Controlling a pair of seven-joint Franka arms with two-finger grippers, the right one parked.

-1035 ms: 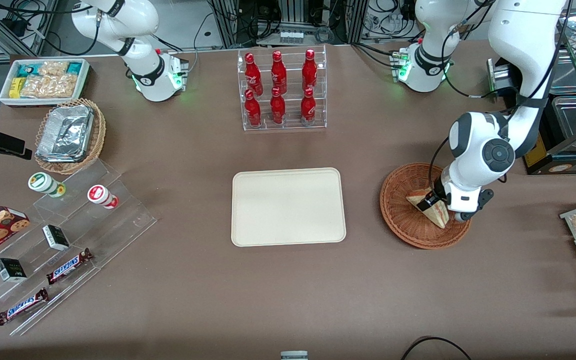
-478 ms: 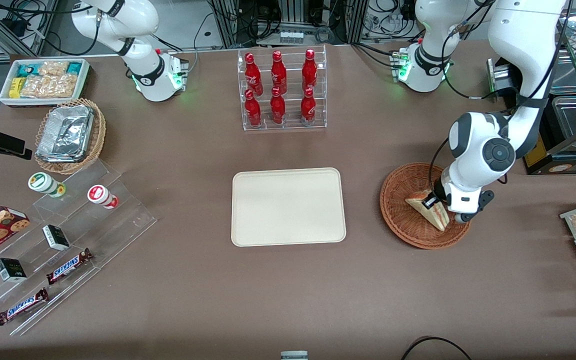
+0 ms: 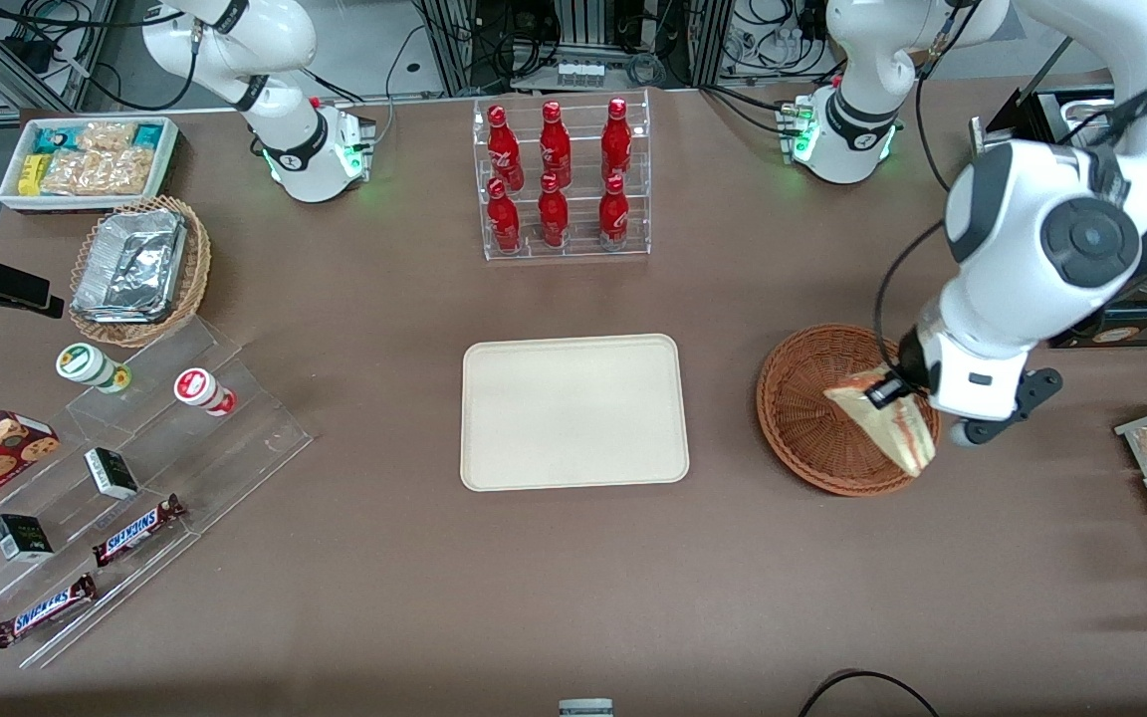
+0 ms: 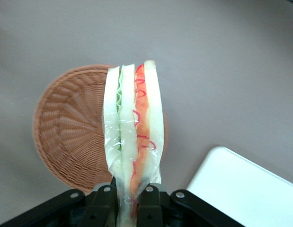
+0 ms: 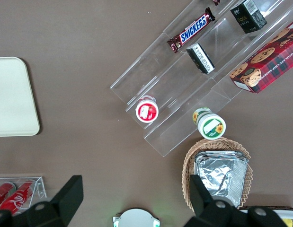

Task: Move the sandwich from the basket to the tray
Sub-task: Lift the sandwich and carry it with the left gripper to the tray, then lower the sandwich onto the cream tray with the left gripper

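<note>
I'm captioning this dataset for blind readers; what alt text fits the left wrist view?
The gripper holds a wrapped sandwich wedge by one end, lifted above a round reddish-brown wicker basket on the brown table. A corner of the cream tray lies beside the basket.

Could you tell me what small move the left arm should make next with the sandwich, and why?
Probably carry it sideways toward the tray. The gripper is shut on the sandwich, which the wrist view shows hanging clear above the basket, so the lift looks done. The tray lies bare beside the basket, toward the parked arm's end.
</note>
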